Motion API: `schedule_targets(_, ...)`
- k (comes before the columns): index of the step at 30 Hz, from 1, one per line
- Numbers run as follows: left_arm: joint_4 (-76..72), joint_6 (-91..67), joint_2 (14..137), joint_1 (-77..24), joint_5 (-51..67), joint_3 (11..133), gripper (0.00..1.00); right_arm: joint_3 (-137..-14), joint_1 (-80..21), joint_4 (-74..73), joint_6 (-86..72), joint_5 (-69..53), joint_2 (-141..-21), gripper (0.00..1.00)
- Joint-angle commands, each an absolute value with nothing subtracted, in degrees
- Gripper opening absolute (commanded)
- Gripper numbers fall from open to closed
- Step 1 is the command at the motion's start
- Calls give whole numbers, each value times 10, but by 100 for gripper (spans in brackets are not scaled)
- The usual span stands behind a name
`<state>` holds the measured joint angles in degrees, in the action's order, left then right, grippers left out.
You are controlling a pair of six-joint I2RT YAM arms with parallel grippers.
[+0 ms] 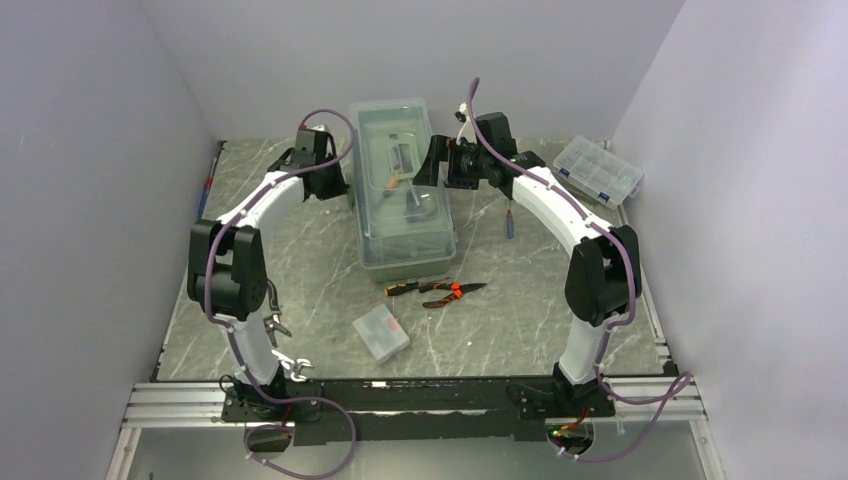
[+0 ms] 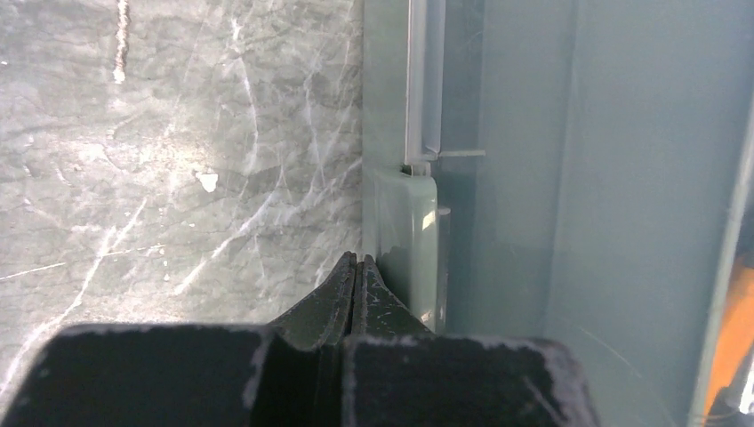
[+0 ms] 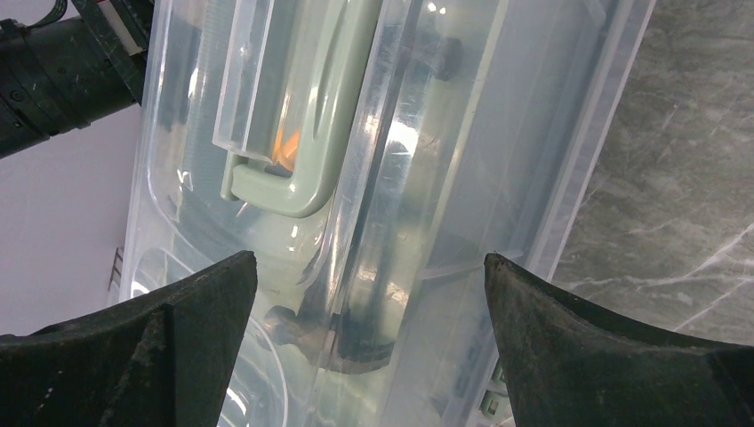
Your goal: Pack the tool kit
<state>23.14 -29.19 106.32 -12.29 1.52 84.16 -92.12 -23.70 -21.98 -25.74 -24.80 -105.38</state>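
Toolbox (image 1: 400, 200) of translucent plastic is lying lengthwise between right gripper (image 3: 369, 262), gaping wide above it, and left gripper (image 2: 356, 264), pinched together at its left wall.

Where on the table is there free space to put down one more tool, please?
Bare table lies between the pliers and the right arm's base, and between the left arm and the tool box. Crowded: just before the box, where pliers and small case lie.
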Motion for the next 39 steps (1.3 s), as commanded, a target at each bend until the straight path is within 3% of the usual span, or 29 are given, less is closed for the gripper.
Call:
schedule_targets(1, 176, -325, 1024, -105, 101, 821, 0, -918, -236, -220, -248, -249, -1037, 99)
schedule_targets(5, 110, -362, 1000, -52, 199, 755, 2, -916, -236, -219, -248, -249, -1035, 99)
schedule_targets(13, -125, -511, 1023, -2, 399, 628, 32, -921, -236, -218, -250, -255, -1038, 99)
schedule_targets(17, -185, -554, 1038, 9, 426, 598, 43, -923, -236, -222, -248, -255, -1035, 99)
schedule_targets(21, -265, -607, 1046, 21, 441, 558, 43, -924, -236, -226, -245, -251, -1032, 99)
schedule_targets(25, -238, -590, 1025, 29, 407, 545, 44, -927, -235, -229, -245, -251, -1032, 99)
schedule_targets(31, -330, -646, 1032, 42, 424, 512, 62, -931, -236, -231, -244, -253, -1031, 99)
schedule_targets(39, -435, -715, 1057, 48, 450, 496, 74, -940, -236, -235, -243, -257, -1035, 99)
